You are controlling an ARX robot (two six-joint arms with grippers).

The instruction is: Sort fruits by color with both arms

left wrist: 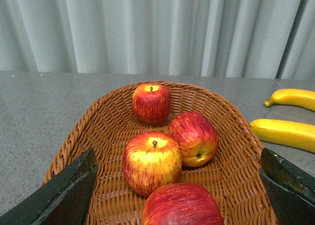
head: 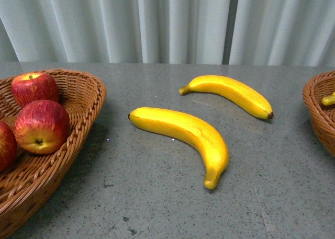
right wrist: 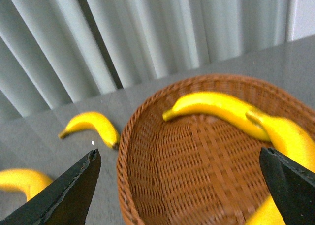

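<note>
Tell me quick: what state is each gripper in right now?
Left gripper: open, holding nothing, over the apple basket.
Right gripper: open, holding nothing, over the banana basket.

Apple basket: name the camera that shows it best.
The left wrist view: most of the apple basket shows, with four apples inside. The front view crops it at the frame's left edge, showing three apples. The right wrist view misses it, showing the banana basket instead.

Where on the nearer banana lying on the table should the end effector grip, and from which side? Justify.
Grip the nearer banana around its middle, coming straight down from above and closing across its width. It lies flat on the table, its middle is thick, its ends taper, and the other banana lies apart behind it.
</note>
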